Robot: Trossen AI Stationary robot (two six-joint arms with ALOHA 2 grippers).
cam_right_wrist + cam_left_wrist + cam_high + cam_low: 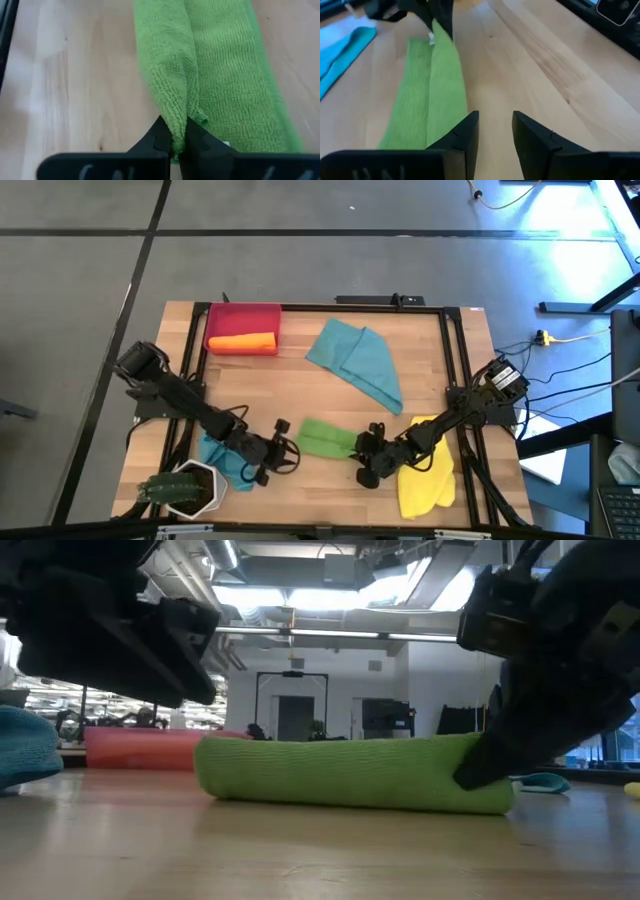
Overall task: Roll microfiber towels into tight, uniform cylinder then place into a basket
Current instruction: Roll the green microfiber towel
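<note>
The green towel [325, 437] lies near the table's front as a long, loosely rolled strip, flat on the wood in the low view [350, 775]. My right gripper [364, 448] is shut on its right end [180, 142]. My left gripper [290, 448] hovers open just off the strip's left end, with only bare wood between its fingers [495, 125]. The red basket [215, 315] stands at the far left and holds a rolled orange towel [242, 342]. A teal towel [357, 360] lies spread in the middle. My right gripper pinches a raised fold of the green towel at its right end [176, 117] between its two fingers. The fingers slant down from the table's right side and run along the strip. The towel rests slack on the table.
A second teal towel [220, 458] lies under my left arm, and a yellow towel [425, 485] under my right arm. A white pot with a plant [188, 490] stands at the front left corner. A black frame rail [330, 307] rims the table.
</note>
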